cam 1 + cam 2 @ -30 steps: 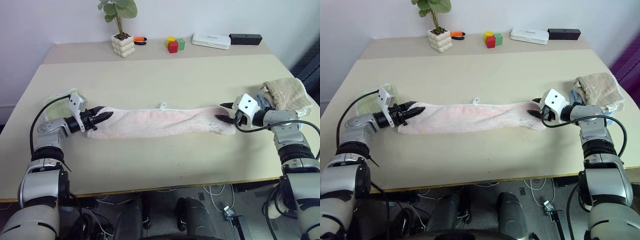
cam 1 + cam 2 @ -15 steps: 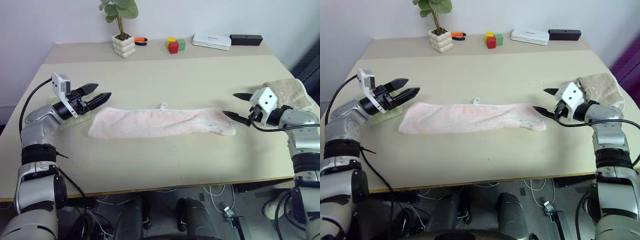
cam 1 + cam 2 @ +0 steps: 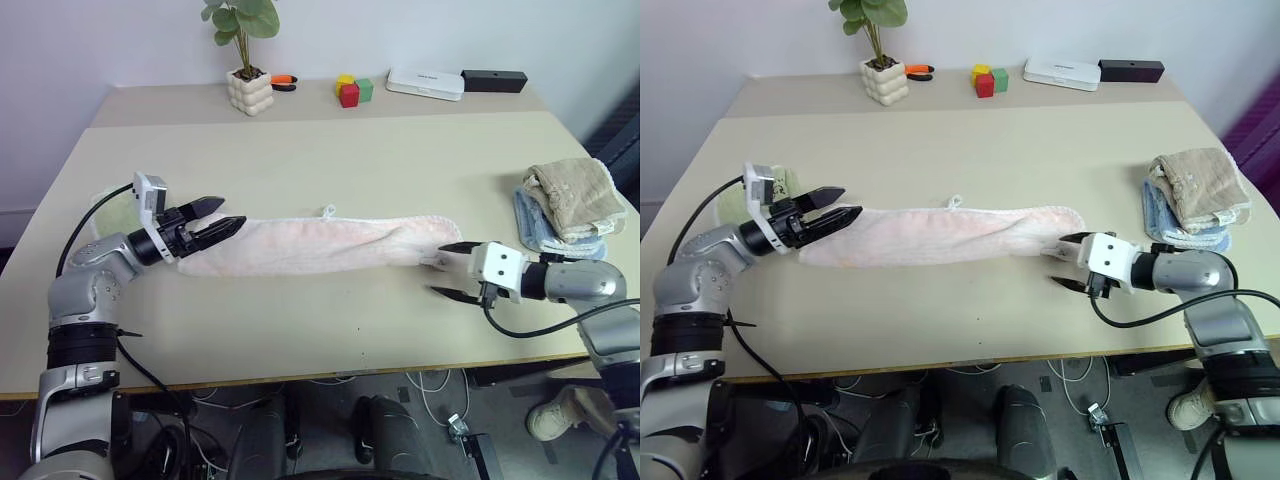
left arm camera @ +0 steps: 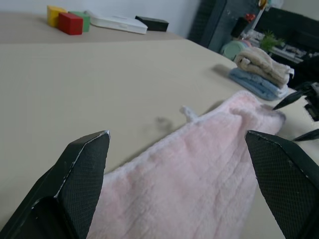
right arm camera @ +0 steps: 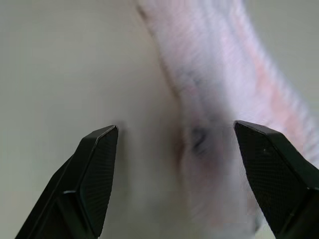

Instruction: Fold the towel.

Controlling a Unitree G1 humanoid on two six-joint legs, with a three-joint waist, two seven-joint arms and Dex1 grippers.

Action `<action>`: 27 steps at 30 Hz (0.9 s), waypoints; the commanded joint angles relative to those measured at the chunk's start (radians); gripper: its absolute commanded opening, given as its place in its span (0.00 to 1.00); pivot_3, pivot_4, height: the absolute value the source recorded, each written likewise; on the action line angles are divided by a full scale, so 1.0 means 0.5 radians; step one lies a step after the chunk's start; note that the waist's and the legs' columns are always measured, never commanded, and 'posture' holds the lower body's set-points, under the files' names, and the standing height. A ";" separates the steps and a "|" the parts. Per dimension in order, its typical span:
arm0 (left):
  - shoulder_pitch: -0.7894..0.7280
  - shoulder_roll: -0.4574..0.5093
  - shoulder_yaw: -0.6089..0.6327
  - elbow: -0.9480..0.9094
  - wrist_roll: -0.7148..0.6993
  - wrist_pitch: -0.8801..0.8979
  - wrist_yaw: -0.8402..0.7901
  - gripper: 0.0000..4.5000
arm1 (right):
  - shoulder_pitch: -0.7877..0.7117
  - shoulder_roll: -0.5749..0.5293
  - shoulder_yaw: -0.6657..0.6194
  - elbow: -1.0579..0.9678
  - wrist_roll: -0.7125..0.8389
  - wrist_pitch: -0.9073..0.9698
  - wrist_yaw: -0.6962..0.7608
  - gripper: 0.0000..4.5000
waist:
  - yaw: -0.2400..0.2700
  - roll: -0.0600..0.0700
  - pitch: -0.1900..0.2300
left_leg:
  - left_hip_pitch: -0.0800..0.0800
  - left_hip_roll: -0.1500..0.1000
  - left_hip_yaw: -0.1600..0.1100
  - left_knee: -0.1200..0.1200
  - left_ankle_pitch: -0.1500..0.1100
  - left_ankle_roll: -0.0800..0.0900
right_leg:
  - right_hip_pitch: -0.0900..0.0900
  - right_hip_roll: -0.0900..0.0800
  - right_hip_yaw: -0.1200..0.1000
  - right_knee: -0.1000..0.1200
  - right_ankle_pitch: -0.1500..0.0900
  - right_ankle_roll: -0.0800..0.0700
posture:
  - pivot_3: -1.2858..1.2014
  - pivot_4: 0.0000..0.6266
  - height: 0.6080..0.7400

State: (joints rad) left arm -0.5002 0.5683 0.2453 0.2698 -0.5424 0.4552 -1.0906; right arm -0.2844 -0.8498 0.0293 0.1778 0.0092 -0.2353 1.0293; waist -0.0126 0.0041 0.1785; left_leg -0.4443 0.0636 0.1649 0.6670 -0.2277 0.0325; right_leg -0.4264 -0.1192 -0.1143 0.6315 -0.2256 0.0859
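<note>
Lying across the middle of the beige table (image 3: 330,160), the pale pink towel (image 3: 320,245) is stretching as a long, narrow band from left to right, flat on the surface with a small whitish loop (image 3: 326,211) sticking out from its far edge. At the left end, the left gripper (image 3: 222,215) is hovering over the towel's corner with its two black fingers spread apart and nothing between them; in the left wrist view the pink cloth is showing below and between the two open fingertips (image 4: 84,159). Just beside that arm, a light-green cloth (image 3: 732,205) is lying near the table's left edge. Along the far side, a potted plant (image 3: 244,60), coloured blocks (image 3: 350,89), a white box (image 3: 425,82) and a black box (image 3: 493,79) are standing in a row. At the towel's right end, the right gripper (image 3: 452,269) is pointing leftward with its fingers apart, empty, and appearing to sit right at the cloth's tip, where a small dark mark (image 5: 198,139) is showing. Further right, folded beige and blue cloths (image 3: 568,205) are sitting in a stack, well apart from the towel.
</note>
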 commanded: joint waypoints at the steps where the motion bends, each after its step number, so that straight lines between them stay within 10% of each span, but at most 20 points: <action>1: 0.011 -0.003 0.010 -0.090 -0.040 0.009 0.031 0.99 | -0.044 -0.016 0.036 0.124 -0.166 -0.173 -0.129 0.83 | -0.002 0.000 0.000 | 0.000 0.000 0.000 0.000 0.000 0.000 | 0.000 0.000 0.000 0.000 0.000 0.000 | 0.52 0.24 1.00; 6: 0.035 0.007 -0.003 -0.083 -0.038 -0.003 0.015 1.00 | -0.143 -0.041 0.095 0.299 -0.287 -0.319 -0.221 0.64 | -0.002 -0.001 -0.001 | 0.001 -0.001 0.001 0.001 0.001 -0.001 | 0.001 0.001 0.000 0.000 0.000 0.000 | 0.52 0.24 1.00; 12: 0.040 -0.002 -0.015 -0.081 -0.025 -0.039 0.022 1.00 | -0.261 -0.177 0.171 0.518 -0.592 -0.782 -0.442 0.01 | 0.000 -0.001 0.000 | 0.001 -0.001 0.001 0.001 0.001 -0.001 | 0.001 0.000 0.000 -0.001 0.000 0.001 | 0.52 0.24 1.00; 27: 0.068 -0.016 -0.029 -0.058 -0.033 -0.066 0.028 1.00 | -0.260 -0.390 0.229 0.641 -0.864 -1.245 -0.751 0.06 | -0.008 -0.001 0.000 | 0.001 -0.001 0.003 0.000 0.002 -0.002 | 0.001 0.000 0.001 0.000 -0.001 0.002 | 0.52 0.24 1.00</action>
State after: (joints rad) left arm -0.4643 0.5588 0.2181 0.2592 -0.5494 0.4439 -1.0776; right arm -0.4034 -1.0200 0.1611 0.4998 -0.4392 -0.8583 0.6674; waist -0.0166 0.0035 0.1784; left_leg -0.4436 0.0631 0.1663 0.6671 -0.2269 0.0316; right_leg -0.4260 -0.1190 -0.1136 0.6313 -0.2261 0.0868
